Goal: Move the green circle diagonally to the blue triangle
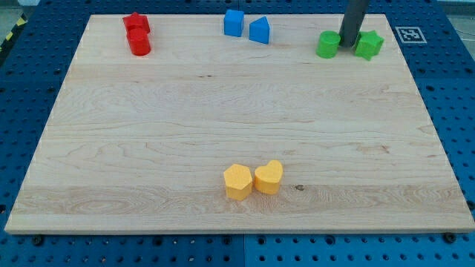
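The green circle (327, 44) sits near the view's top right on the wooden board (148, 148). A green star (369, 44) lies just to its right. My tip (347, 44) is down between the two green blocks, right beside the circle's right side. The blue triangle (259, 30) lies at the view's top centre, with a blue cube (234, 23) just left of it.
A red star (136, 23) and a red cylinder (139, 41) sit together at the view's top left. Two yellow blocks, a hexagon (237, 182) and a heart (269, 178), touch near the view's bottom centre. A blue pegboard (453, 89) surrounds the board.
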Robot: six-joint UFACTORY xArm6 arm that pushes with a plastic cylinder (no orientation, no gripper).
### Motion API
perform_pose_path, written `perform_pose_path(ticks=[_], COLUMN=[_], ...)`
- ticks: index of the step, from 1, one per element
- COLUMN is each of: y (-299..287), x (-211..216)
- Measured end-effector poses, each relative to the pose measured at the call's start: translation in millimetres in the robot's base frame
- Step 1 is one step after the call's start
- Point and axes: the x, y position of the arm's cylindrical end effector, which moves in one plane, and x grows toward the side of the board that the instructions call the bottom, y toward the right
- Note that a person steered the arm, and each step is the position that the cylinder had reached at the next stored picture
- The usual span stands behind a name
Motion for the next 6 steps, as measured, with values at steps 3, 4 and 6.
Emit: perform_pose_path(ticks=[3, 4, 6], y=[-30, -48, -80], x=[39, 43, 76])
